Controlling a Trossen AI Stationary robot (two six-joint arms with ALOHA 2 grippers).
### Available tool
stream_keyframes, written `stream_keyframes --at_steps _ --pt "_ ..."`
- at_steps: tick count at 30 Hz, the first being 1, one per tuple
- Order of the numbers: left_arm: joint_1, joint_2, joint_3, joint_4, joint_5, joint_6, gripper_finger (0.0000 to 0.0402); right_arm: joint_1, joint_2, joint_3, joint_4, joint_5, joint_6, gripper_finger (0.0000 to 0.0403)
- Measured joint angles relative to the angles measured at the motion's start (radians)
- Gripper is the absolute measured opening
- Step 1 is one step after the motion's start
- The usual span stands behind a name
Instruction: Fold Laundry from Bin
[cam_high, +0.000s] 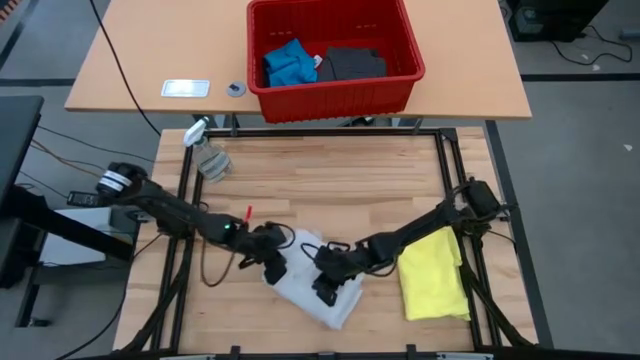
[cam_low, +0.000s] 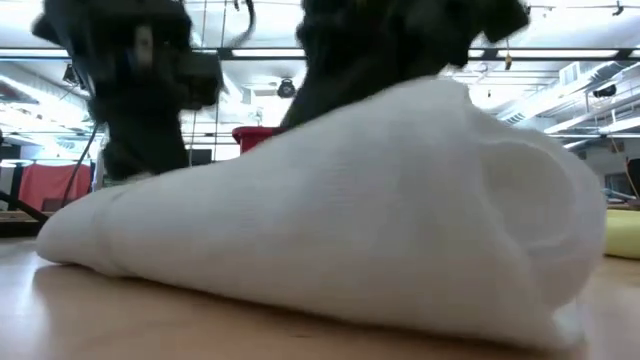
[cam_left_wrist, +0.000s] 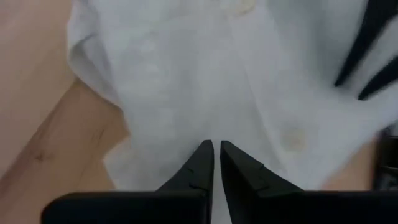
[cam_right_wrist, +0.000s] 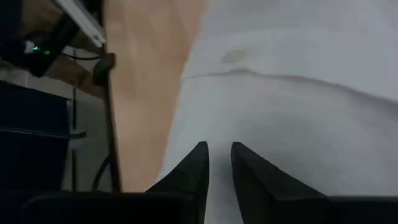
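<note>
While the white shirt (cam_high: 318, 290) lies folded at the table's near edge, both the left gripper (cam_left_wrist: 215, 157) and right gripper (cam_right_wrist: 219, 158) move above it, nearly shut; it stays lying on the table

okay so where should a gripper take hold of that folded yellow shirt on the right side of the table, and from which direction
Probably the yellow shirt is best pinched at a corner on its long left edge, coming from above and from the table's middle. It lies flat and folded, its right edge sits against the frame, and the right arm's links cross its top. That left edge faces bare table, leaving room for the jaws.
</note>
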Motion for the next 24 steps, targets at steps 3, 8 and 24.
stream_keyframes --at_steps 3,8,24 --pt "-0.045 -0.068 0.003 -0.011 -0.04 -0.015 0.0032 0.016 -0.038 0.033 -0.077 0.073 -0.007 0.0077" --pt "-0.119 -0.171 0.003 -0.009 -0.135 -0.051 0.0031 0.0 -0.095 0.064 -0.251 0.213 0.035 0.0077" --pt "-0.441 0.028 0.003 0.144 -0.423 -0.416 0.0063 -0.145 -0.112 0.062 -0.278 0.045 -0.205 0.0193"
